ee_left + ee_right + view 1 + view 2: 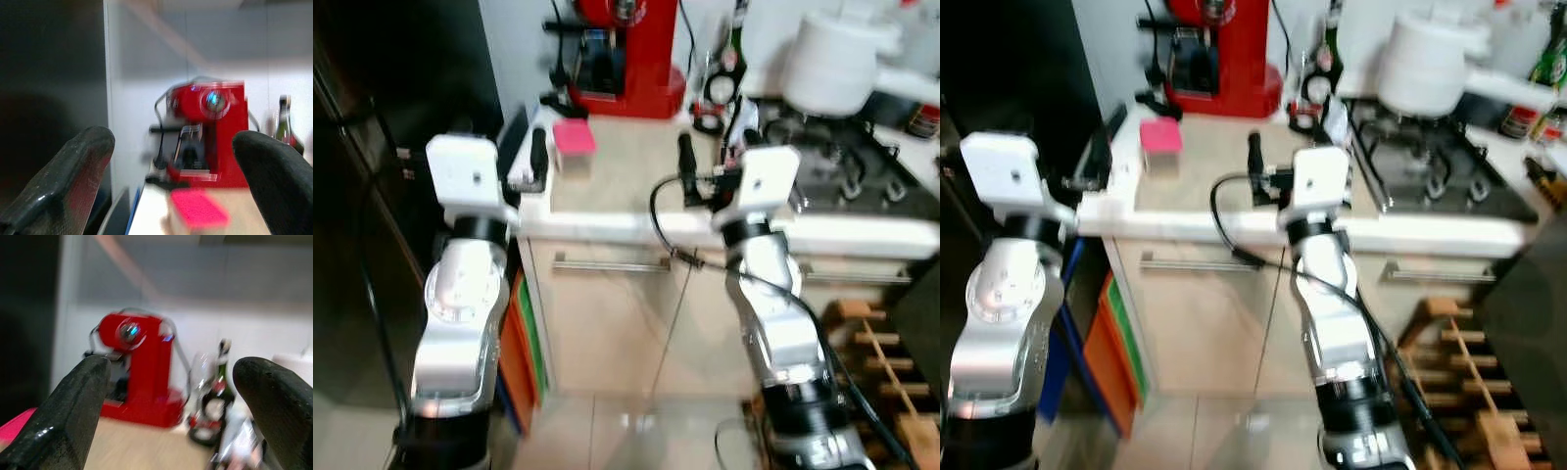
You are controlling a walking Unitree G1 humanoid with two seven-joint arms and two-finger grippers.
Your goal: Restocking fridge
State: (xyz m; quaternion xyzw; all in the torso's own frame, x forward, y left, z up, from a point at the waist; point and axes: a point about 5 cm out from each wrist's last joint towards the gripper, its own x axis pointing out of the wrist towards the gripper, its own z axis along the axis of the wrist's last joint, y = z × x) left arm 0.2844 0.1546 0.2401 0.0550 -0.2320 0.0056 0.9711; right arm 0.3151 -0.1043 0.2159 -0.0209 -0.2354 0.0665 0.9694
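A: Claws?
B: Both spread wide, holding nothing, touching nothing. Left gripper [171, 161] is raised at the counter's [636, 171] left end, fingers far apart in the wrist view. Right gripper [171, 401] hangs over the counter's middle, released the same way.

A: Task item?
B: No fridge identifiable. A dark tall surface [401, 108] stands at 9 o'clock of the counter; can't tell what it is. Nearest loose item is one pink-topped box [574, 142] on the counter, just at 3 o'clock of the left gripper's finger [539, 155], apart from it.

A: Counts?
B: One red coffee machine [626, 54] at 12 o'clock of the box, against the wall. One dark bottle [217, 391] at 3 o'clock of the machine; the right eye view shows a second, green one [1552, 64] far right. One white pot [832, 64] on one hob [847, 166]. One wooden rack [886, 362] on the floor at 5 o'clock. Wrist views are blurred.
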